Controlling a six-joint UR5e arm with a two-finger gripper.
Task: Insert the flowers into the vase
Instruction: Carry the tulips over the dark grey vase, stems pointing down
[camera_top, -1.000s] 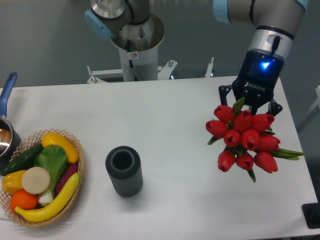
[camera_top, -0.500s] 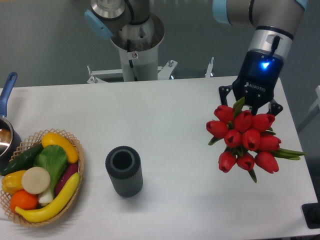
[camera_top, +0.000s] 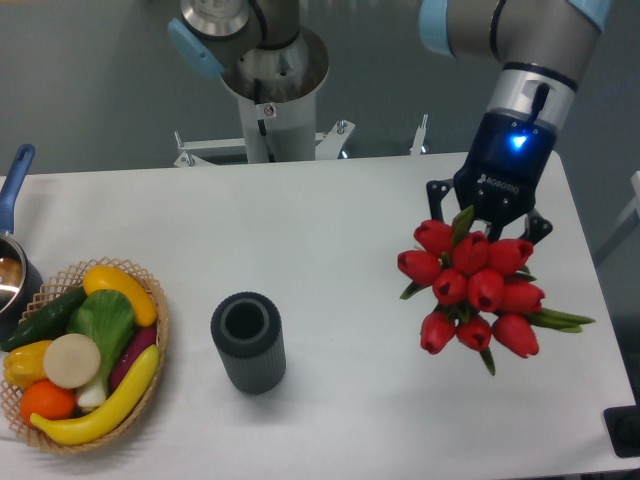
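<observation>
At far left we see the basket of vegetables (camera_top: 80, 355) unmoved; the vase (camera_top: 248, 342) stands upright mid-table. At right, the gripper (camera_top: 484, 222), clamped on the flowers (camera_top: 473, 290), has carried them slightly leftward above the table, well apart from the vase.

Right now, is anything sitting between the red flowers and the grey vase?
No. In the fixed camera view, only bare white table lies between the flowers and the vase.
</observation>
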